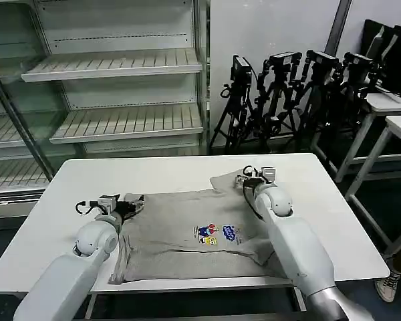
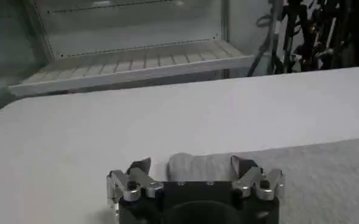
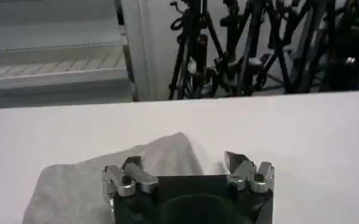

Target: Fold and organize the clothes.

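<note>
The clothes, one light grey T-shirt [image 1: 180, 221] with a small multicoloured print [image 1: 218, 234], lie flat on the white table [image 1: 174, 175], the side by my left arm bunched into folds. My left gripper [image 1: 125, 204] is low over the shirt's far corner on that side. In the left wrist view this gripper [image 2: 191, 165] is open, with a raised fold of the grey cloth [image 2: 194, 167] between its spread fingers. My right gripper [image 1: 254, 178] is at the far sleeve on the other side. It [image 3: 183, 162] is open too, with the sleeve's peak [image 3: 161, 152] between its fingers.
Beyond the table stand an empty shelf unit [image 1: 120, 93] at the back left and a row of camera tripods [image 1: 287, 93] at the back right. White side tables [image 1: 394, 114] stand at the right. Bare tabletop lies all round the shirt.
</note>
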Robot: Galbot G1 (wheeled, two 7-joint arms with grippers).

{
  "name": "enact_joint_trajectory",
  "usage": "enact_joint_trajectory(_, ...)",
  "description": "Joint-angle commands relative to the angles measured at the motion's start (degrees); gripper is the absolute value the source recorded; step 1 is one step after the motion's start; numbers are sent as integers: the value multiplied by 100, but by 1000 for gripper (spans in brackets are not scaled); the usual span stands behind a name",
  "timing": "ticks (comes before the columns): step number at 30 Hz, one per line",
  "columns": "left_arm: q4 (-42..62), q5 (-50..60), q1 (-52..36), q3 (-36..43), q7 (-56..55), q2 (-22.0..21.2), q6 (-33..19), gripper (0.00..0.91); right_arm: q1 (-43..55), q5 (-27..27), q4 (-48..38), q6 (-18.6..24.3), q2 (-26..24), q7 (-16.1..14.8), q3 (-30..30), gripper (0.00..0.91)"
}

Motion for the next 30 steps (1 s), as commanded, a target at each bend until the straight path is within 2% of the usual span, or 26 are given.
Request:
enact_joint_trajectory(1, 69, -130, 104, 41, 130, 19, 25, 20, 147, 372, -627, -27, 220, -126, -74, 0)
enact_joint_trajectory(15, -178, -278, 228, -34, 251, 53, 17, 20, -33, 405, -292, 13, 212, -122, -78, 0)
enact_joint_trajectory(17, -222, -318, 211, -66, 248, 72, 14, 20, -56, 389, -196, 100, 194, -100, -82, 0)
enact_joint_trajectory(23, -602, -474, 182, -205, 219, 191, -5, 20, -114, 263, 376, 778, 66, -19, -84, 0)
enact_joint_trajectory(30, -969, -559, 95, -307, 168, 290, -10, 20, -19, 283, 880, 895, -85, 32, -23, 0)
